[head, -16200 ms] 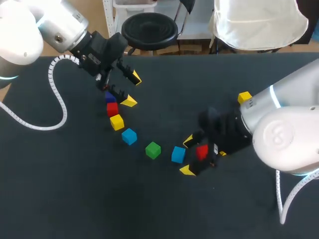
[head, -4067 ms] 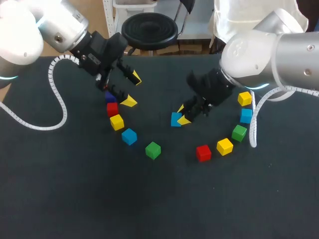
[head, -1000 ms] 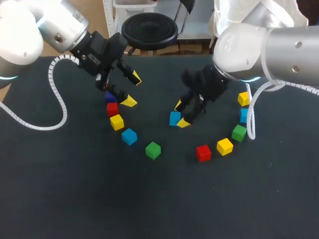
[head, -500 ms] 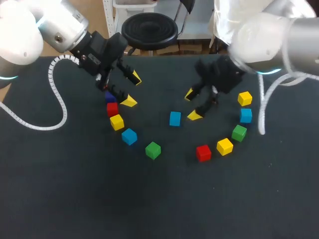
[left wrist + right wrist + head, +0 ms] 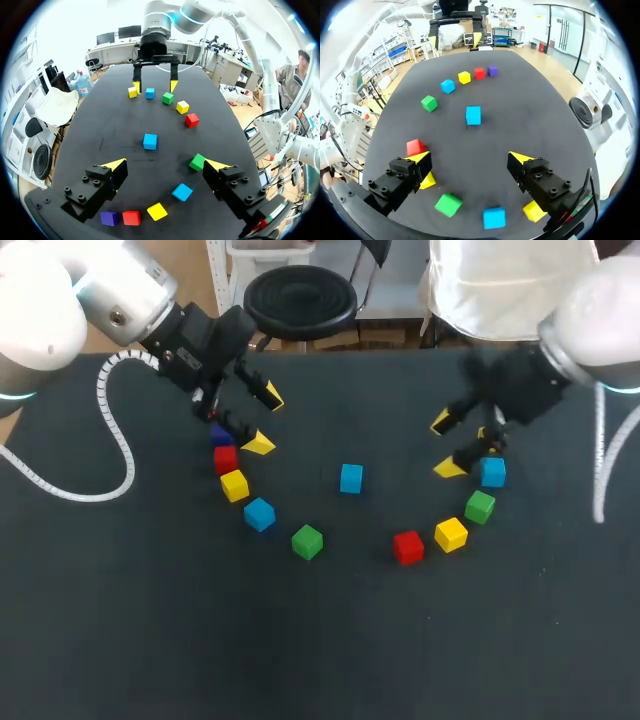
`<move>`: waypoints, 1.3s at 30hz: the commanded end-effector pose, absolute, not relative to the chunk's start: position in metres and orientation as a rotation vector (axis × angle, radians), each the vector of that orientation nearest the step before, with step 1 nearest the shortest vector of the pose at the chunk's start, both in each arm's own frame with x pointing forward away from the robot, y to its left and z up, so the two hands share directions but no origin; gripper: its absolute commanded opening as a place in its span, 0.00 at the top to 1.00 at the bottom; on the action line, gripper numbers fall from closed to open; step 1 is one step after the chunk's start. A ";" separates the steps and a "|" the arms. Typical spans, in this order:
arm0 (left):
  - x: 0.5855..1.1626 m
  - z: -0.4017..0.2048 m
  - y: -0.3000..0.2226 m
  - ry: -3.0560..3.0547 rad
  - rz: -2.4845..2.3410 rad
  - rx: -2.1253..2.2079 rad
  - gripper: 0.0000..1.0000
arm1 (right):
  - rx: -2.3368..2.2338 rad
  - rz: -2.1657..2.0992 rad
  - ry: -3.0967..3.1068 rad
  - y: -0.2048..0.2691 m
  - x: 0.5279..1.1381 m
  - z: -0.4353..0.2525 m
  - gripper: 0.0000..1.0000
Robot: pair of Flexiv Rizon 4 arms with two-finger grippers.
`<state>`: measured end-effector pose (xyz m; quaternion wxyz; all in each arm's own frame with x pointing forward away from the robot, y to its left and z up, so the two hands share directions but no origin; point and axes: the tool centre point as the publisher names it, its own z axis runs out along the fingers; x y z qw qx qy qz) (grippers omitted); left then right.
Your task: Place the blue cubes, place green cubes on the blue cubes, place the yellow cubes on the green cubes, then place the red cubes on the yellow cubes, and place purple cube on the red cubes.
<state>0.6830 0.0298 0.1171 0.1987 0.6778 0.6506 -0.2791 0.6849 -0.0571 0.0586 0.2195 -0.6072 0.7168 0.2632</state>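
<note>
The cubes look small, rigid and light, with flat, smooth faces. They should take a firm pinch without deforming. The likely trouble is twisting or slipping if a finger lands on an edge or corner. The best hold is probably across two opposite side faces at about mid-height, fingers square to them, leaving top and bottom free for stacking. Neighbours in each arc sit near one another, so the fingers would have to drop into the gaps between them.

All the cubes lie singly on the dark worktop (image 5: 330, 640), and none is stacked yet. There are eleven:
- **Blue, three:** the middle blue cube (image 5: 351, 478) sits alone between the arcs, the left blue cube (image 5: 259, 514) in the left arc and the right blue cube (image 5: 492, 471) in the right arc.
- **Green, two:** the left green cube (image 5: 307, 541) and the right green cube (image 5: 480, 506).
- **Yellow, three:** the left yellow cube (image 5: 234, 485), the right yellow cube (image 5: 451, 534) and the far yellow cube (image 5: 132, 92), which ends the right arc.
- **Red, two:** the left red cube (image 5: 225, 459) and the right red cube (image 5: 407, 547).
- **Purple, one:** the purple cube (image 5: 109, 218), which ends the left arc.

The left end effector (image 5: 264, 419) hangs above the purple end of the left arc, its fingers spread wide and holding nothing. The right end effector (image 5: 446, 445) is also wide open and empty. It is just beside the right blue cube, and its wrist view shows the far yellow cube under one finger.
</note>
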 end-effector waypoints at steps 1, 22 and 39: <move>0.684 0.117 0.029 1.821 -0.781 1.899 0.00 | -1.598 0.630 1.992 -0.074 0.662 0.068 0.00; 0.684 0.117 0.029 1.821 -0.781 1.899 0.00 | -1.511 0.662 2.103 -0.090 0.651 0.073 0.00; 0.684 0.117 0.029 1.821 -0.781 1.899 0.00 | -1.435 0.713 1.945 -0.156 0.654 0.069 0.00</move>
